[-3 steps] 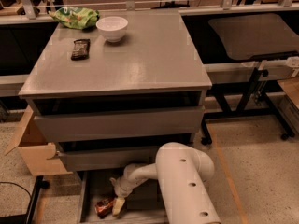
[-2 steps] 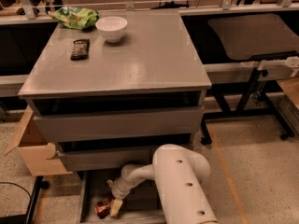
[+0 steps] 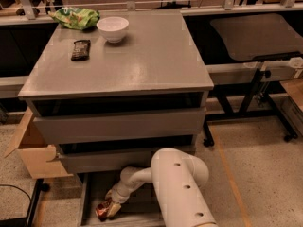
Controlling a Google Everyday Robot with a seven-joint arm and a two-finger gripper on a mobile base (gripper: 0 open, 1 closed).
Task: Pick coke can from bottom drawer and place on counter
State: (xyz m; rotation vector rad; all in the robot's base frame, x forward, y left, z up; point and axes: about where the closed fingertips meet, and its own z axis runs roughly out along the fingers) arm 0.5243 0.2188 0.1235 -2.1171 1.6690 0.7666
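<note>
Arm (image 3: 180, 193) shifted slightly left, tool (image 3: 110, 207) at coke can (image 3: 101, 212) in bottom drawer (image 3: 86, 200), grip unclear, middle drawer (image 3: 118, 160) above

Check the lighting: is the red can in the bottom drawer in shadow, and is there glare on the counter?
Camera view: the broad grey counter is brightly lit, with a soft pale sheen near its middle, no harsh glare. Camera view: the shallow grey bottom drawer lies in shadow, so the small red coke can shows dim at the gripper, low in that drawer.
</note>
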